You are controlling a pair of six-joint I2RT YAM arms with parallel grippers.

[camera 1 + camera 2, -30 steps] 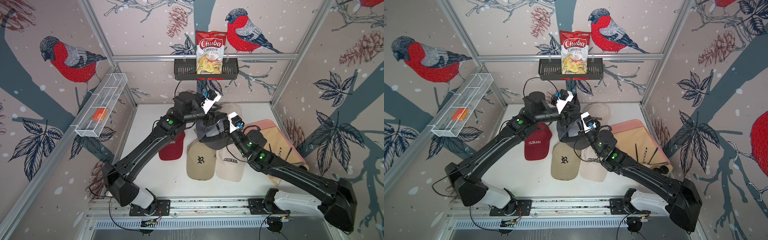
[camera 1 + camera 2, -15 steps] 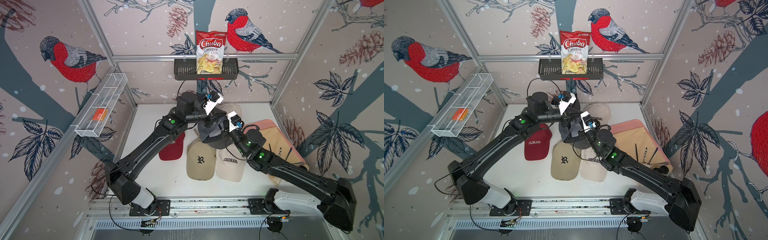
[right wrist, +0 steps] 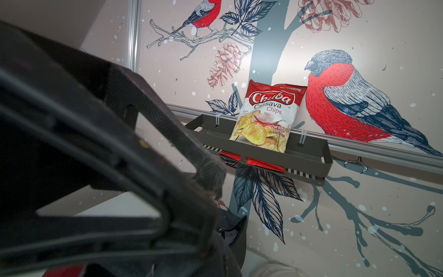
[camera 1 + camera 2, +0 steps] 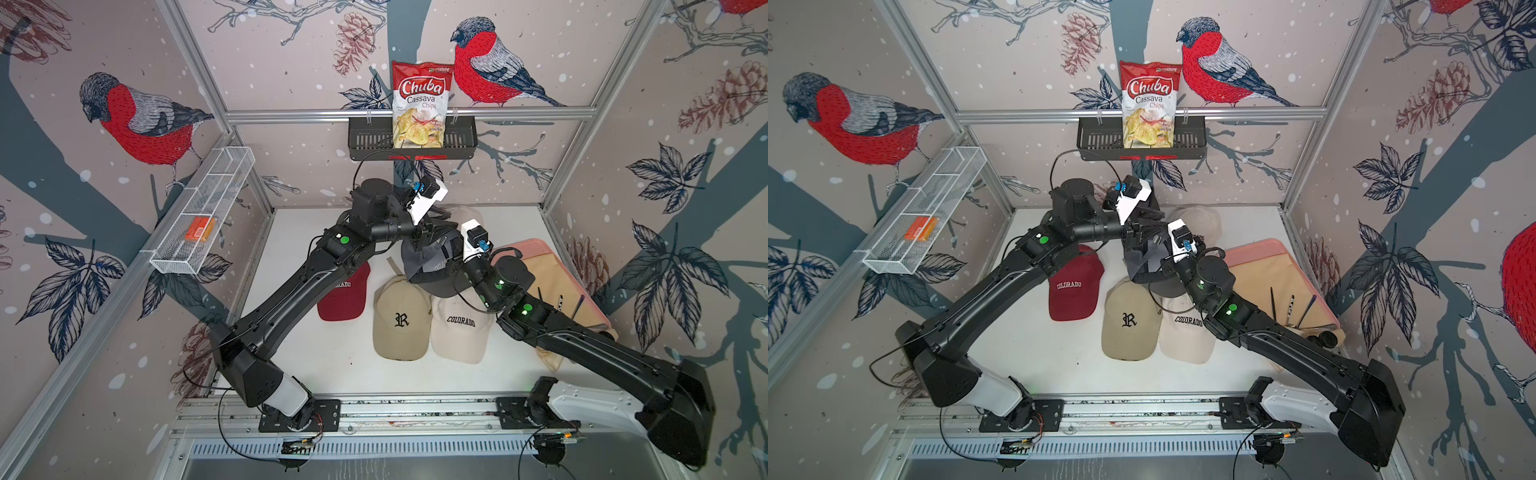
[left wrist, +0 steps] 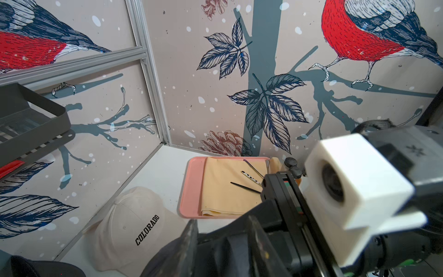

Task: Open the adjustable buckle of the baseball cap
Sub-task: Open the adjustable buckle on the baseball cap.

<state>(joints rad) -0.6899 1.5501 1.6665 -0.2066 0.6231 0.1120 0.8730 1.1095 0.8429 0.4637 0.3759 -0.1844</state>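
Over the white surface (image 4: 299, 340), just behind the beige R cap (image 4: 401, 322), the right hand (image 4: 451, 248) pinches the dark grey cap (image 4: 432, 272) aloft; the left hand (image 4: 428, 240) is partly open.

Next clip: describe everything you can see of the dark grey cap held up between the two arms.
The dark grey cap is soft fabric, crumpled, with pale lettering partly showing. It seems lifted over the tan cap and cream cap. The right gripper is shut on its side; the left gripper meets its back edge, grip unclear. The buckle is hidden.
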